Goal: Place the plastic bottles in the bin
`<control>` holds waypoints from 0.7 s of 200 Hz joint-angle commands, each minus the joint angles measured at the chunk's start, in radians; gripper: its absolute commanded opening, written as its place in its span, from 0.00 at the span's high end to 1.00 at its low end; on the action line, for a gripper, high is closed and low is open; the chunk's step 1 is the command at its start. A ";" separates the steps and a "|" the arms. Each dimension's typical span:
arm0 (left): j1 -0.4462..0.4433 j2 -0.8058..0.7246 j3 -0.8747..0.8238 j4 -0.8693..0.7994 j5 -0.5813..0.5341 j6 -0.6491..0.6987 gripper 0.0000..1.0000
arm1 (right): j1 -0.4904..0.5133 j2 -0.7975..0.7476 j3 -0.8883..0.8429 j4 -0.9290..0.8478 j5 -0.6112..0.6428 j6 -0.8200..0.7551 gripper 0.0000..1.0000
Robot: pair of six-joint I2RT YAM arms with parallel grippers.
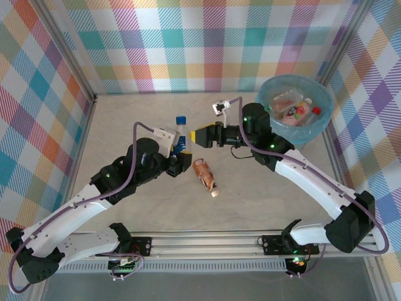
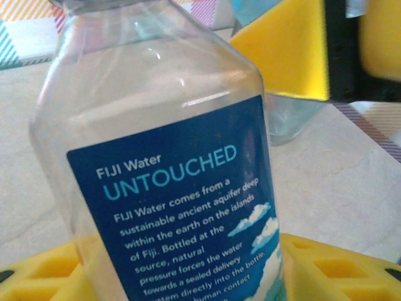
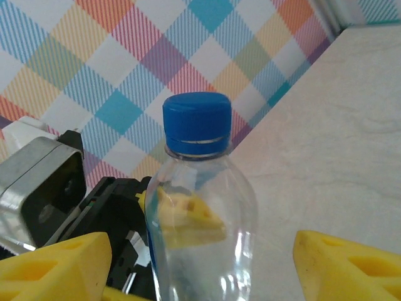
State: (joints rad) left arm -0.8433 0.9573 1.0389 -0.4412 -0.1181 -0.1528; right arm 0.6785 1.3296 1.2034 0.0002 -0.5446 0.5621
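Note:
A clear plastic bottle [image 1: 182,137] with a dark blue label [image 2: 182,207] and a blue cap [image 3: 197,122] is held upright above the table. My left gripper [image 1: 180,159] is shut on its lower body, a yellow finger [image 2: 47,276] on each side. My right gripper [image 1: 200,136] is open at the bottle's upper part, its fingers [image 3: 56,266] standing apart from the neck on both sides. A copper-labelled bottle [image 1: 205,174] lies on the table just right of my left gripper. The bin [image 1: 294,78], lined with a light-blue bag, stands at the far right with several bottles [image 1: 294,110] inside.
Checked walls enclose the table on the left, back and right. The right arm's forearm [image 1: 313,179] runs from the bin's near side to its elbow. A metal rail [image 1: 207,241] crosses the near edge.

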 commanded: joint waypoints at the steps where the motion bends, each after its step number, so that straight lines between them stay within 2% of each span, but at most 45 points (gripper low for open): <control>1: -0.011 -0.034 0.023 0.038 0.064 0.063 0.41 | 0.020 0.025 0.042 0.035 -0.036 0.012 0.23; 62: -0.011 -0.020 0.047 0.020 0.086 0.104 0.41 | 0.064 0.063 0.065 0.010 -0.064 -0.007 0.29; 102: -0.012 -0.009 0.059 0.015 0.077 0.118 0.40 | 0.067 0.065 0.082 -0.029 -0.059 -0.030 0.44; 117: -0.013 -0.010 0.065 0.010 0.062 0.121 0.36 | 0.067 0.058 0.094 -0.062 -0.034 -0.047 0.48; 140: -0.012 -0.030 0.067 0.019 0.026 0.118 0.19 | 0.064 0.025 0.116 -0.138 0.051 -0.079 0.48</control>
State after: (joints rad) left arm -0.8433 0.9482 1.0641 -0.4442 -0.0631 -0.0586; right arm 0.7403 1.3888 1.2682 -0.0513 -0.5743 0.5320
